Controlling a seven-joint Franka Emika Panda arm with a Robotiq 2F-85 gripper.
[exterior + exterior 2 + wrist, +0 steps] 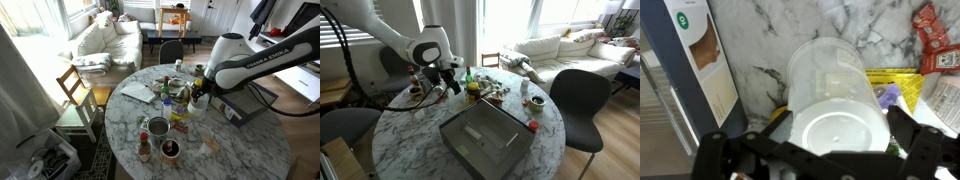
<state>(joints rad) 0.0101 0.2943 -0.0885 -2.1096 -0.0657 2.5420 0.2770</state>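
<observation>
In the wrist view a translucent plastic cup (835, 85) stands on the marble table (770, 40), its pale bottom towards the camera. My gripper (840, 127) is open, one black finger (778, 128) on each side of the cup's upper end. I cannot tell whether the fingers touch the cup. In both exterior views the gripper (199, 98) (447, 83) hangs low over a cluster of small items near the middle of the round table. A yellow packet (892, 80) lies just beyond the cup.
A leaflet with a green logo (700, 55) lies left of the cup, a red packet (936, 28) to the far right. A mug (158, 127), sauce bottle (144, 149) and dark bowl (170, 149) stand on the table. A grey tray (485, 135) sits near a black chair (580, 95).
</observation>
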